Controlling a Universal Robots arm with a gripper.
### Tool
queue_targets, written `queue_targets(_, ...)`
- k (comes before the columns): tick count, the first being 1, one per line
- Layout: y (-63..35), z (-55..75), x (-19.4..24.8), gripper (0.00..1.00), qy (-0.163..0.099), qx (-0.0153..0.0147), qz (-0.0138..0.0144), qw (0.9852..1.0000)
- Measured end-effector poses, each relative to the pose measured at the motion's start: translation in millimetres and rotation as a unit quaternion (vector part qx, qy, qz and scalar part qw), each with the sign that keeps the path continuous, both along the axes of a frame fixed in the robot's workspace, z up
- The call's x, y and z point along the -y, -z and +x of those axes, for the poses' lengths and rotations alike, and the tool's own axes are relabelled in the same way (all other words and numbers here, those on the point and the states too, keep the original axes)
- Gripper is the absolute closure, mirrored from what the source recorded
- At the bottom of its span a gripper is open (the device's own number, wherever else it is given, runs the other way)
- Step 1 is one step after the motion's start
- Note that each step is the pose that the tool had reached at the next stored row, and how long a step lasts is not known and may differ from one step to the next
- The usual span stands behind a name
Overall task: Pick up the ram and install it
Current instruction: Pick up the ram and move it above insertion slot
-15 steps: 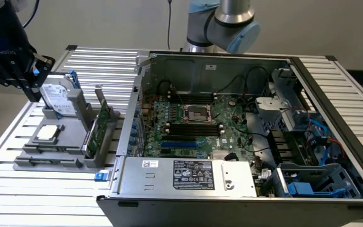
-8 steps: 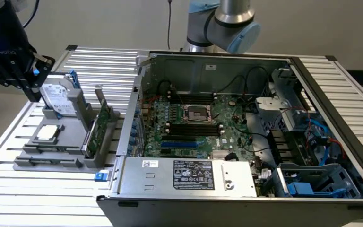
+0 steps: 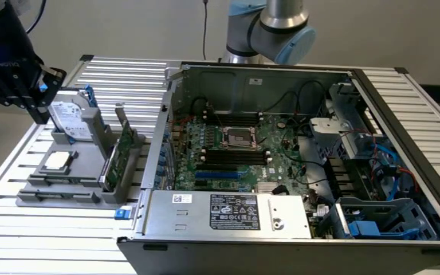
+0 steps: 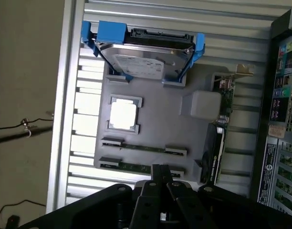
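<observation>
1. Across the slatted aluminium table (image 3: 44, 229) I see the biggest item, an open computer case (image 3: 266, 77). It lies on its side with the motherboard (image 3: 243, 154) facing up.
2. Behind the case, the robot arm (image 3: 277, 26) shows a grey joint with a pale blue cap.
3. On the exterior view's left, just beside the case, sits a grey parts holder (image 4: 165, 119). It rests flat on the slats.
4. On the holder's side nearest the case, a green expansion card (image 4: 216, 143) with a metal bracket stands on its edge.
5. At the holder's far end, a hard drive (image 4: 146, 62) in a blue carrier stands propped up in its cradle.
6. My claw (image 4: 160, 171) is clenched, its dark fingers pressed together with nothing between them. In the exterior view it hangs above the table at the upper left, near the hard drive and clear of the holder.
7. The ram (image 4: 136, 167) lies lengthwise in the holder's outermost slot, at the end opposite the hard drive. In the wrist view my fingertips overlap that slot. I cannot tell their height above it from that view.
8. A second ram stick (image 4: 143, 148) lies in the neighbouring slot, parallel to the first and apart from it.
9. Between the sticks and the hard drive, a square processor (image 4: 123, 114) lies flat in its own recess.
</observation>
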State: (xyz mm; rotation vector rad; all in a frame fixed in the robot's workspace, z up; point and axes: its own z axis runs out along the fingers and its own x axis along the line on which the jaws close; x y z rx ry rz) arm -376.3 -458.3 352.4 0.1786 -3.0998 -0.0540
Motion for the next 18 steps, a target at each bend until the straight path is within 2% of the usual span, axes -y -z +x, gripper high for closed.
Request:
queue_targets(5, 1.4, 0.0, 0.0, 0.89, -0.046, 0.0, 0.0, 0.999)
queue_targets(9, 2.5, 0.0, 0.0, 0.89, -0.082, 0.0, 0.0, 0.9966)
queue_targets(14, 4.1, 0.0, 0.0, 0.89, -0.127, 0.0, 0.0, 0.9919)
queue_targets(18, 5.3, 0.0, 0.0, 0.89, -0.163, 0.0, 0.0, 0.9867)
